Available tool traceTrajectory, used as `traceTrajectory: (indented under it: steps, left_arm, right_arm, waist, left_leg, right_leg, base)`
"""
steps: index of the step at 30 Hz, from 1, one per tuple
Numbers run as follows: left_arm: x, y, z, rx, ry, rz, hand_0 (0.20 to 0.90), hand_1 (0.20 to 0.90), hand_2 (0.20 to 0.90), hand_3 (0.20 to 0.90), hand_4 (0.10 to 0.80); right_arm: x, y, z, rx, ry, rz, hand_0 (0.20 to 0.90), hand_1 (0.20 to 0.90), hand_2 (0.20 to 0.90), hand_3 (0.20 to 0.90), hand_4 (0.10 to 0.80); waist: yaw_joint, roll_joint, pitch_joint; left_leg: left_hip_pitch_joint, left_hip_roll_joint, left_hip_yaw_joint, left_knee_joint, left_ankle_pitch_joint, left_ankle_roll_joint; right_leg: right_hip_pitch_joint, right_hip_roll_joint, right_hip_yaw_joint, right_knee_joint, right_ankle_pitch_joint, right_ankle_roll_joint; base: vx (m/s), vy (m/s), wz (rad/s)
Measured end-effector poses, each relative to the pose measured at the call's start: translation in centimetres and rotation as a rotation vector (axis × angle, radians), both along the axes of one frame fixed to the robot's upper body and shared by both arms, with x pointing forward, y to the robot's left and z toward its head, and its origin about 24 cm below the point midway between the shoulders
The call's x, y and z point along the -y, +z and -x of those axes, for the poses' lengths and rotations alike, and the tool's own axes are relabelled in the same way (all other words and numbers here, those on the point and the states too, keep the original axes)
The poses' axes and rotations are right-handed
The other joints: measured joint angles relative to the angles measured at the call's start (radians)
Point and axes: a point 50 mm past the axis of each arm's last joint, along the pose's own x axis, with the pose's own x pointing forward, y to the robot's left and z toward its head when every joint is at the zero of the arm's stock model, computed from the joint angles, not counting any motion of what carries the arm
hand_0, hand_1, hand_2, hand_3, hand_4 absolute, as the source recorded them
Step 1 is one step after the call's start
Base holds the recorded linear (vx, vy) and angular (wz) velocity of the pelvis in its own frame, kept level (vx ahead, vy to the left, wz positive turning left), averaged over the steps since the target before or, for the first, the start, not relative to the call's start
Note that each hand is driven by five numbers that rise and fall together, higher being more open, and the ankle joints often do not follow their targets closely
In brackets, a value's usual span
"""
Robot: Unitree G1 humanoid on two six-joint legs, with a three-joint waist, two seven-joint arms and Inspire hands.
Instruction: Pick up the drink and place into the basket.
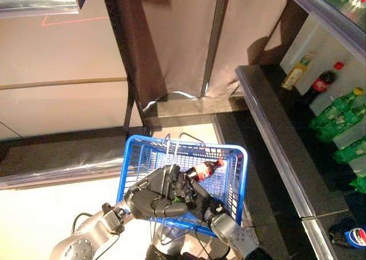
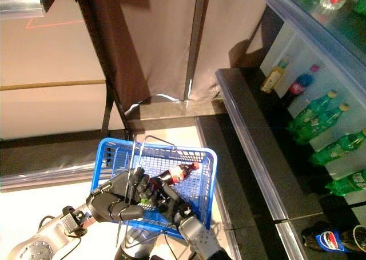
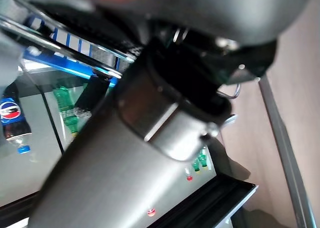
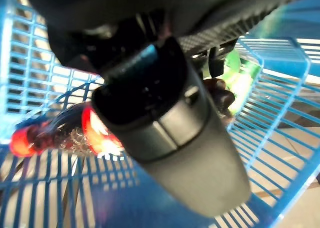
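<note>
Left eye view: left hand (image 1: 151, 202) has its fingers curled round the wire handle (image 1: 171, 151) of the blue basket (image 1: 240, 180). Right hand (image 1: 197, 200) is inside the basket w/ fingers spread open by the cola bottle (image 1: 205, 170), which lies tilted, cap toward the far rim.

Red-capped dark drink bottle (image 1: 204, 170) tilted inside blue wire basket (image 1: 237, 183).
</note>
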Motion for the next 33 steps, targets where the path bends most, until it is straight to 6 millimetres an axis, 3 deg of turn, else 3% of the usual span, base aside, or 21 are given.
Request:
traceTrajectory:
  steps: [12, 20, 26, 33]
  left_arm:
    - [-2.1, -0.6, 1.5, -0.048, 0.113, -0.014, 0.3, 0.3, 0.3, 0.2, 0.1]
    - [-3.8, -1.3, 3.0, -0.106, 0.231, -0.052, 0.3, 0.3, 0.3, 0.2, 0.1]
    - [-4.6, -2.4, 3.5, -0.18, 0.352, -0.089, 0.3, 0.3, 0.3, 0.2, 0.1]
    - [-5.2, -4.0, 5.1, -0.25, 0.473, -0.108, 0.3, 0.3, 0.3, 0.2, 0.1]
  right_arm:
    - [0.9, 2.4, 1.9, 0.157, 0.002, 0.087, 0.9, 0.9, 0.9, 0.9, 0.8]
    - [2.7, 5.5, 4.0, 0.312, 0.082, 0.146, 0.9, 0.9, 0.9, 0.9, 0.8]
    - [3.9, 7.3, 5.2, 0.422, 0.18, 0.181, 0.9, 0.9, 0.9, 0.9, 0.8]
    - [5.0, 8.3, 6.3, 0.522, 0.316, 0.182, 0.9, 0.9, 0.9, 0.9, 0.8]
  waist:
    - [-0.049, -0.046, -0.034]
    - [-0.072, -0.087, -0.07]
    - [-0.13, -0.098, -0.099]
    - [-0.195, -0.083, -0.156]
  left_leg:
    - [0.001, 0.031, 0.017, -0.012, -0.005, -0.008]
    - [0.018, 0.042, 0.05, -0.023, -0.005, -0.008]
    - [0.051, 0.051, 0.085, -0.055, -0.005, -0.006]
    - [0.07, 0.052, 0.118, -0.095, 0.01, 0.001]
  right_leg:
    - [0.007, 0.038, 0.008, -0.055, 0.029, -0.003]
    - [0.009, 0.047, 0.029, -0.074, 0.036, 0.001]
    - [0.019, 0.052, 0.06, -0.096, 0.048, 0.005]
    - [0.005, 0.058, 0.094, -0.114, 0.066, 0.005]
  base:
    - [-0.003, -0.032, -0.04]
    - [0.01, -0.004, -0.06]
    - [0.016, 0.017, -0.17]
    - [-0.06, 0.01, -0.14]
